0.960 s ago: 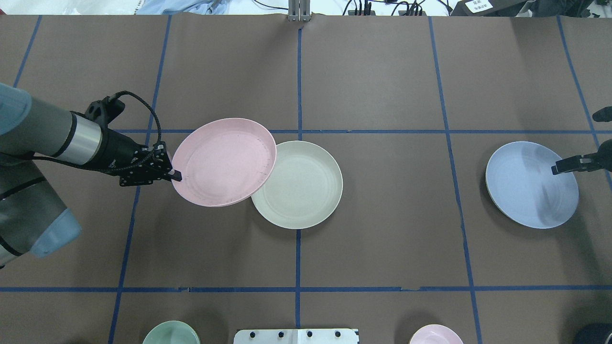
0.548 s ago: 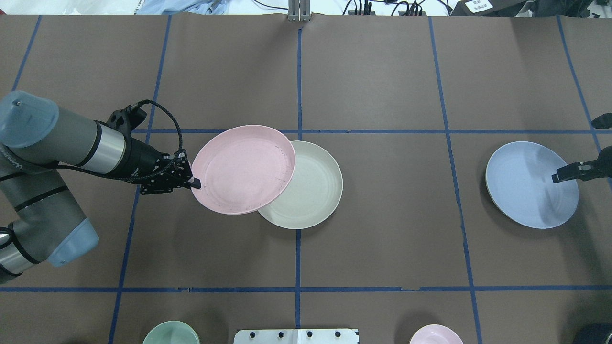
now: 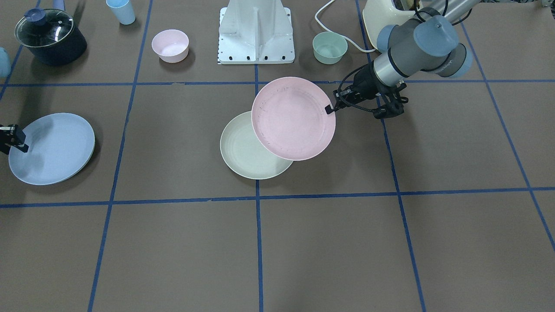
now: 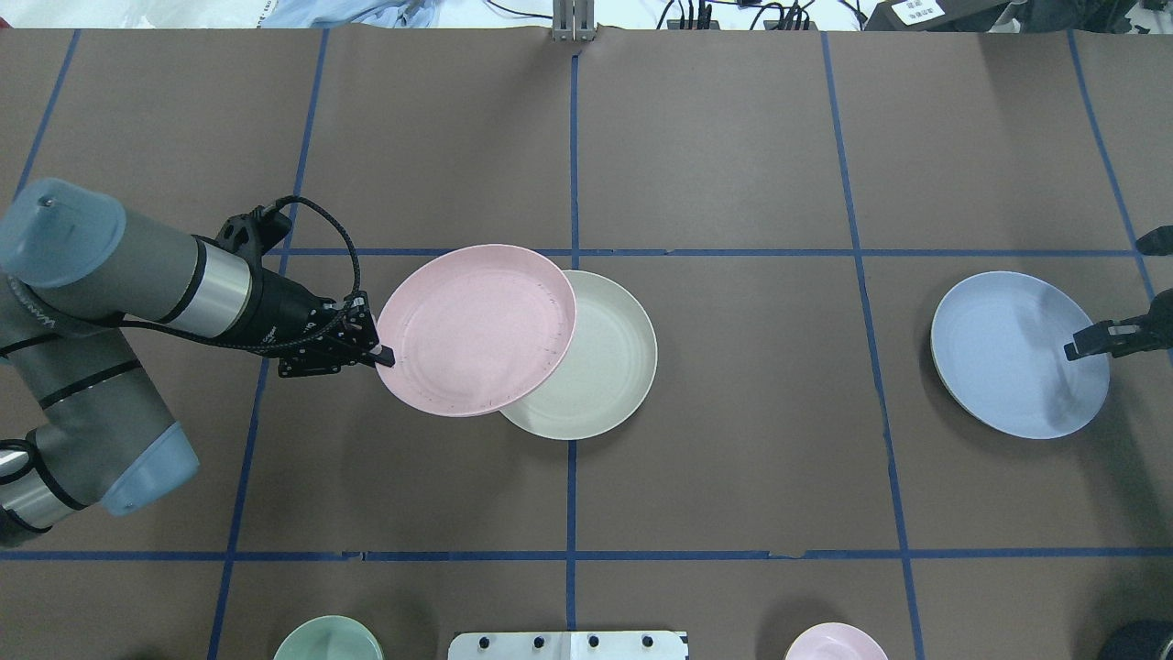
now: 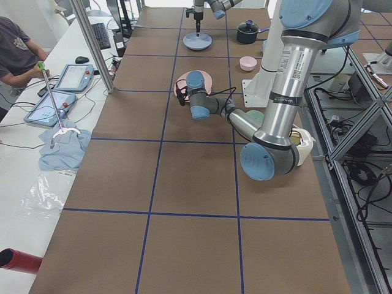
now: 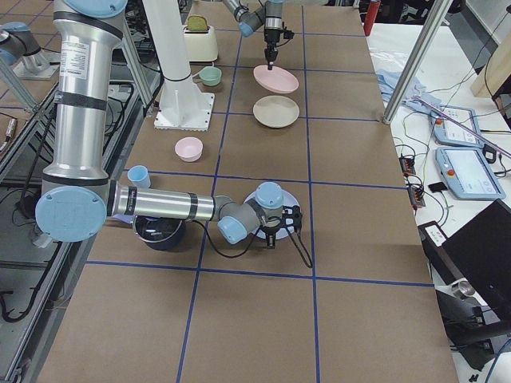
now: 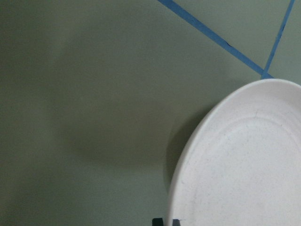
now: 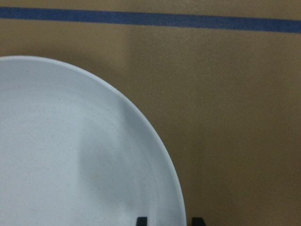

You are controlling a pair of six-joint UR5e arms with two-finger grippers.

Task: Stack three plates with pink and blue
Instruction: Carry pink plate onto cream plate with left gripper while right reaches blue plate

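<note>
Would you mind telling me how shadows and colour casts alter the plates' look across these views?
Overhead: a grey shadow streak crosses the blue plate. Left wrist view: a greenish cast turns the table grey-green and the pink plate nearly white, with dark shadow beside its rim. Right wrist view: warm cast, table tan, soft shadow band on the blue plate.

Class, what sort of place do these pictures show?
Probably a robotics lab: a left arm and right arm work over a tape-gridded table, with teach pendants and an operator alongside.
</note>
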